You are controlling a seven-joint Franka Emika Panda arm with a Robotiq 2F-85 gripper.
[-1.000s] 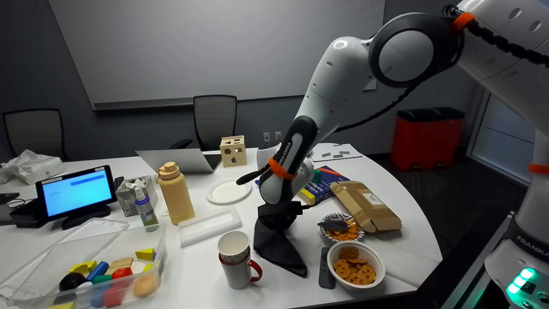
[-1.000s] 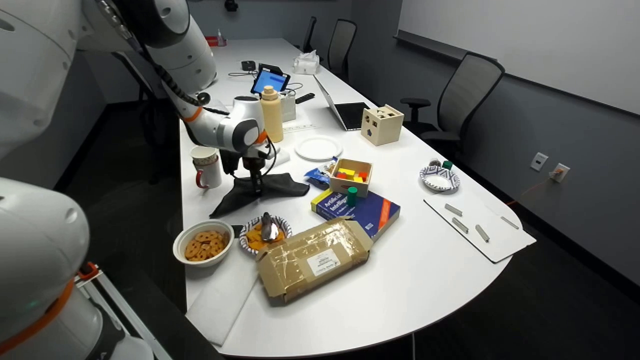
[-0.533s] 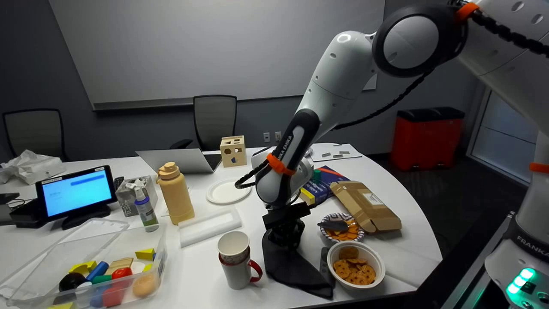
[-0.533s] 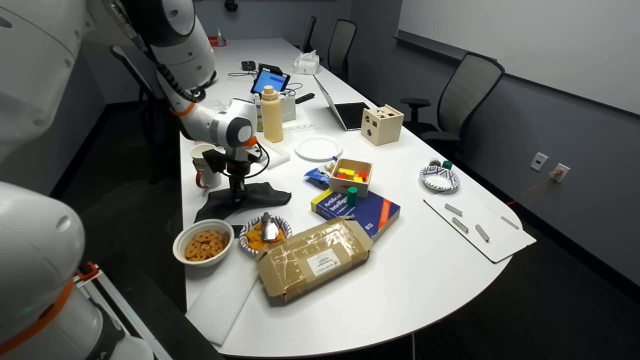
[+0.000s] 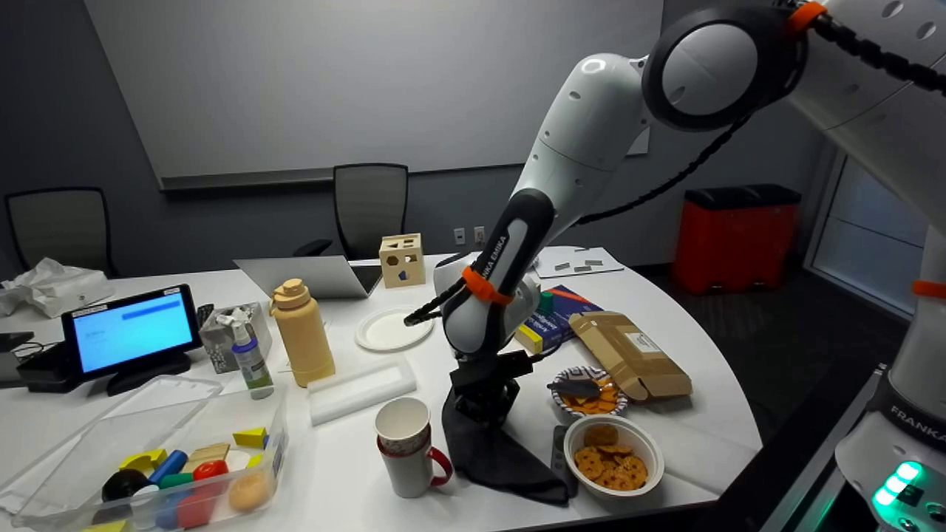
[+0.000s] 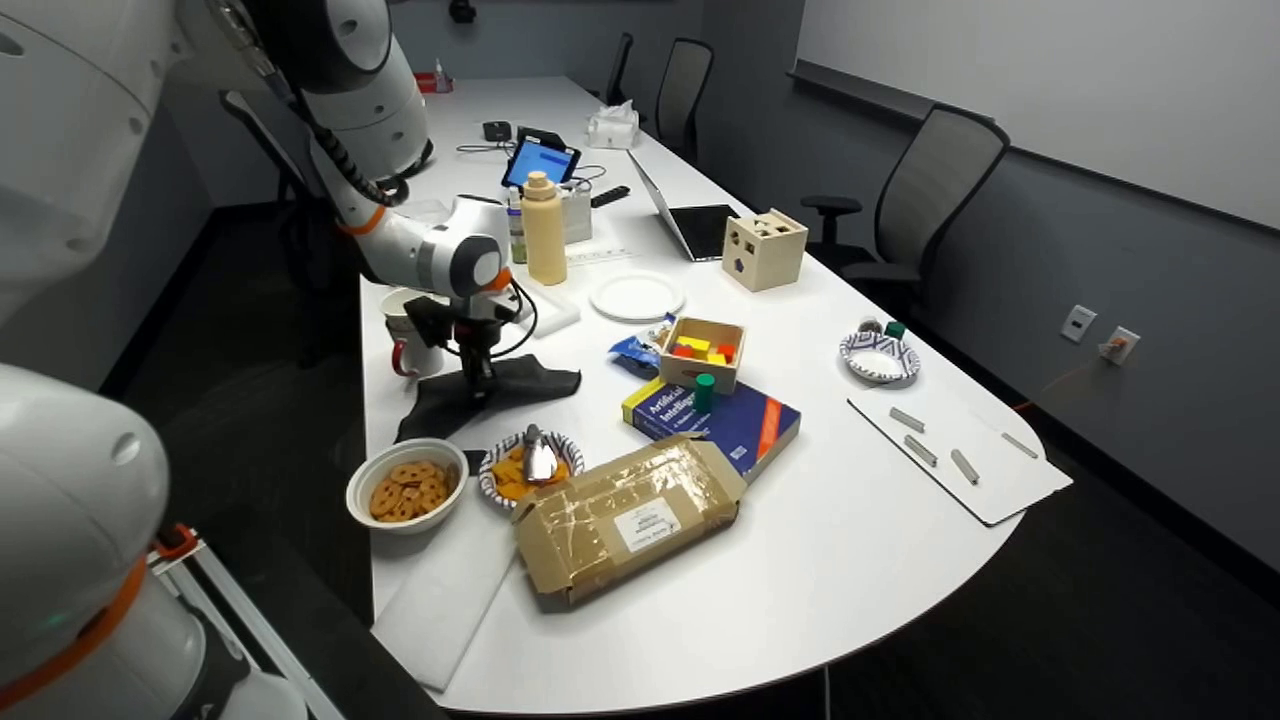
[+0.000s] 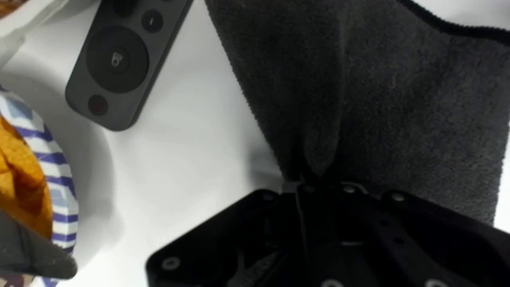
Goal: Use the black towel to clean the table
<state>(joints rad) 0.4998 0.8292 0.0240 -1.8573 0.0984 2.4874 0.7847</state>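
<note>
The black towel (image 5: 502,462) lies spread and creased on the white table (image 6: 850,580). It also shows in an exterior view (image 6: 535,382) and in the wrist view (image 7: 406,107). My gripper (image 7: 314,183) is shut on a gathered fold of the towel, with cloth spreading out from the fingertips. In both exterior views the gripper (image 5: 484,414) (image 6: 480,388) points down at the tabletop, low over the towel's middle. The fingertips are largely hidden by dark cloth and shadow.
Stacked mugs (image 5: 410,462) stand beside the towel. On its other side are a remote (image 7: 117,63), a bowl of cookies (image 5: 613,462) and a patterned bowl of orange chips (image 6: 515,475). A cardboard box (image 6: 630,515), book (image 6: 720,420) and white tray (image 5: 362,391) are nearby.
The gripper dragged the towel toward the cookie bowl and the table's near edge, its corner reaching the remote. In the last half second both shifted slightly back toward the mugs.
</note>
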